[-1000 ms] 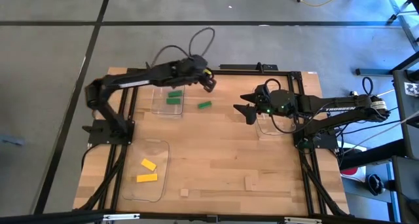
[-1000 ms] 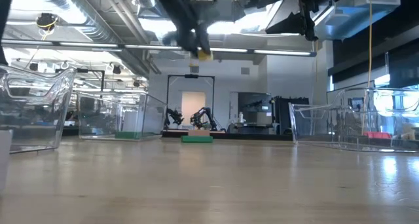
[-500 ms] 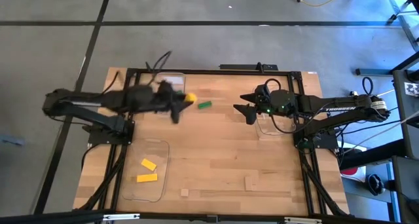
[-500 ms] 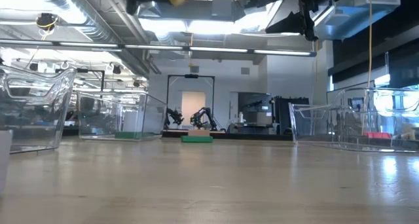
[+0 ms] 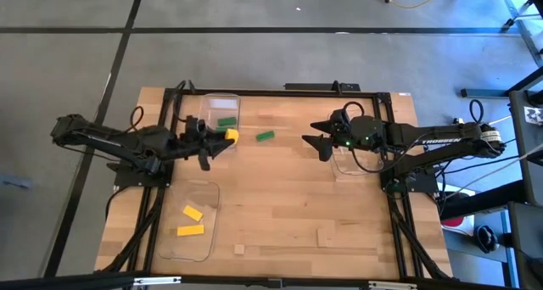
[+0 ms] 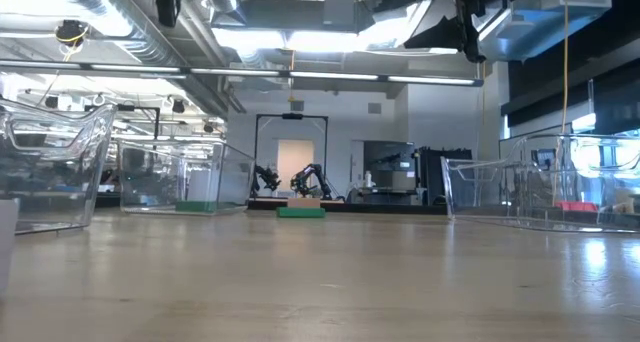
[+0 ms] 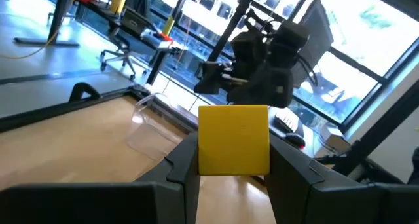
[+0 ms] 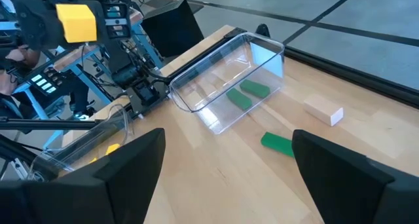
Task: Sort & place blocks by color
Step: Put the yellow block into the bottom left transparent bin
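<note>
Along the near edge of the bench (image 5: 280, 197), a pale wood-plank top with visible seams, lie two tiny tan wooden cubes (image 5: 239, 249), one small and one a little larger off to its right. Just left of them sits a clear plastic tray (image 5: 208, 231) with rounded corners, holding two flat yellow bricks (image 5: 191, 230) side by side, one of them lying askew.

Farther back from that tray, the left gripper (image 7: 234, 160) hangs above the bench, its two dark fingers (image 7: 185, 165) clamped on the sides of a yellow block (image 5: 231, 135), a smooth square-faced piece held clear of the surface. It sits just beside the near right corner of a second clear tray (image 5: 222, 103) with thin glossy walls, which stands at the bench's far left. Inside that tray two oblong green bricks (image 8: 248, 93) lie close together. A third green brick (image 5: 265, 136) rests on bare wood, just right of that tray, near the held block.

Across the bench from the left gripper, well apart from it, the right gripper (image 5: 318, 143) waits in the air with its broad black fingers (image 8: 131, 162) spread wide and nothing between them. Beyond the loose green brick, toward the far edge, a pale tan rectangular block (image 8: 324, 111) lies on the wood.
</note>
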Controlling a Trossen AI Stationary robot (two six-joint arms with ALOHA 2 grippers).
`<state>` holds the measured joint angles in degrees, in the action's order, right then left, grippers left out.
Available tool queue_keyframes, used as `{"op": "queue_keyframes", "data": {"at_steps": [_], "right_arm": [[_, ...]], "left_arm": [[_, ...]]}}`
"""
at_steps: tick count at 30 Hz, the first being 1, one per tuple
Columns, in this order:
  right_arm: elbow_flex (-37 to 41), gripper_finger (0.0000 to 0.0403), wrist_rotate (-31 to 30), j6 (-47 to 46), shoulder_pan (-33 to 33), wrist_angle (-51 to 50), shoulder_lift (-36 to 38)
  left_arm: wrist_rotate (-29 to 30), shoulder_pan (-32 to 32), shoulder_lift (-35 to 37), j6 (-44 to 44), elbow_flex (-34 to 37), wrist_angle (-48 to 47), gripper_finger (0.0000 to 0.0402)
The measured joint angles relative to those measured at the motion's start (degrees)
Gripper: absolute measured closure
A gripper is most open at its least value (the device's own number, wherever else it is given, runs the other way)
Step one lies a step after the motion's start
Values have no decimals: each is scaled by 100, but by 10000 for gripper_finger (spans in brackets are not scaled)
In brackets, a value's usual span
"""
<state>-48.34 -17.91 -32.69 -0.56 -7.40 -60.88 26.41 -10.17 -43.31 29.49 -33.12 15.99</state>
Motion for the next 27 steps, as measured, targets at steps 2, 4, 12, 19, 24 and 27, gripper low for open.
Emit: {"op": "queue_keyframes", "data": {"at_steps": [2, 4, 12, 19, 24, 27], "right_arm": [[0, 67, 2, 0, 0, 10, 0], [0, 67, 0, -5, 0, 9, 0], [0, 67, 2, -4, 0, 9, 0], [0, 67, 2, 4, 0, 5, 0], [0, 67, 2, 11, -2, -13, 0], [0, 67, 2, 17, -2, -14, 0]], "left_arm": [[1, 1, 0, -8, 0, 39, 281], [2, 2, -3, -8, 0, 34, 281], [-700, -10, -2, 103, -51, -144, 281], [-1483, -850, -247, 954, -887, -2494, 281], [-1529, -2119, -851, 2015, -1558, -4190, 281], [-1586, -2996, -1401, 2710, -1815, -4896, 281]]}}
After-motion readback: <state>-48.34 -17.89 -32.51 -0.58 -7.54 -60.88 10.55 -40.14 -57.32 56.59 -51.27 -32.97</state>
